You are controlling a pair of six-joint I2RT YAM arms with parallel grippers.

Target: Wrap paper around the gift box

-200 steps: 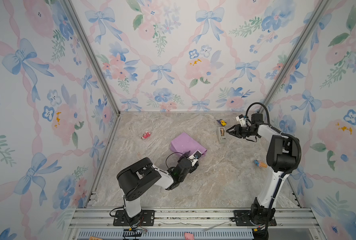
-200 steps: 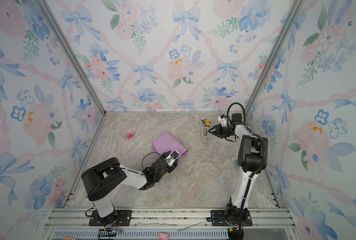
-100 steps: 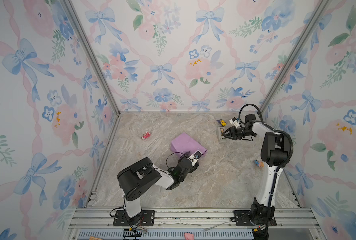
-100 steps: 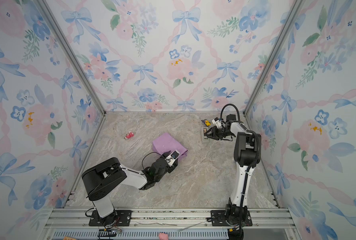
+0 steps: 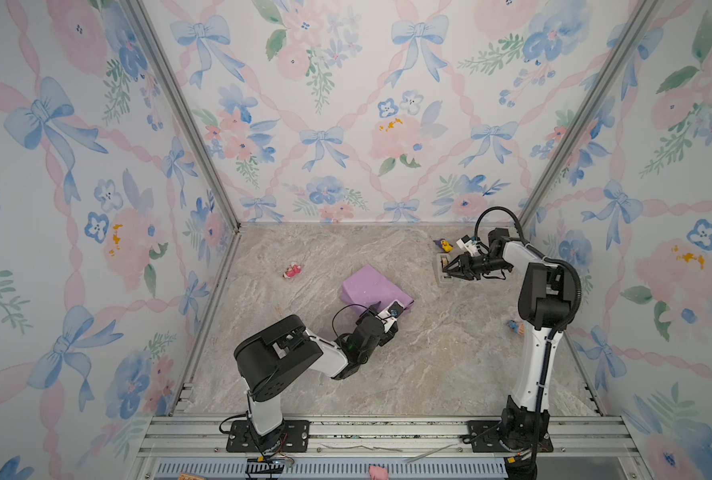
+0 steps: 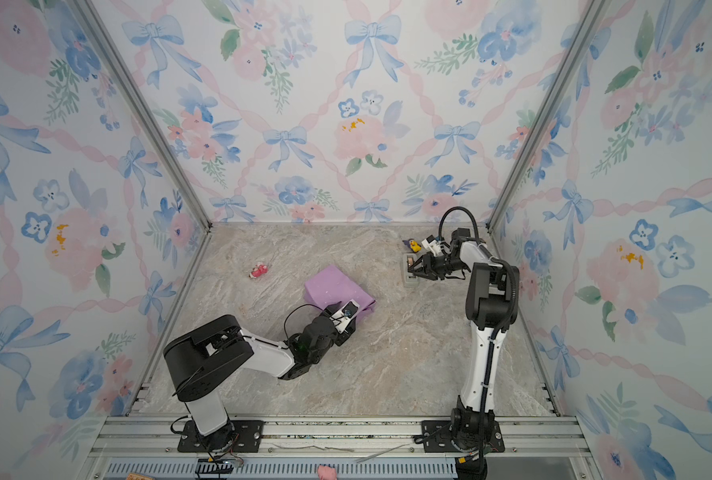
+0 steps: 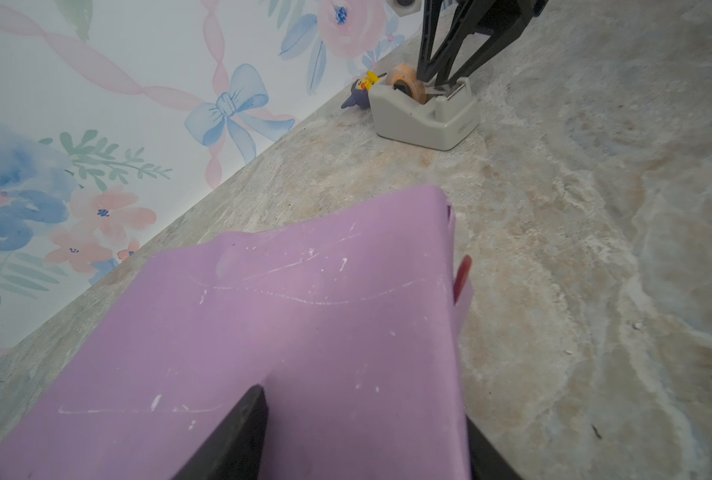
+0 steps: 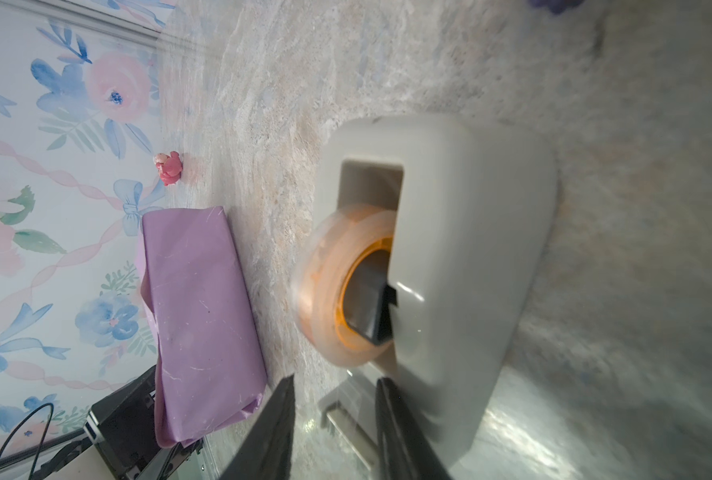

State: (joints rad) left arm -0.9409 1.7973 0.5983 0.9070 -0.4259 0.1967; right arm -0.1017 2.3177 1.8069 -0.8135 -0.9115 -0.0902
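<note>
We look into a booth closed on three sides: the far wall (image 5: 346,104), the left wall (image 5: 55,208) and the right wall (image 5: 670,187) carry one wallpaper, white with blue bows, a pink ribbon lattice, pink and blue flowers and green sprigs. Bare aluminium posts (image 5: 180,108) run up both far corners. The floor (image 5: 429,374) is marbled grey-beige with peach veins. Along its near edge lie aluminium rails (image 5: 387,430). The light is even and soft, and shadows are faint.
</note>
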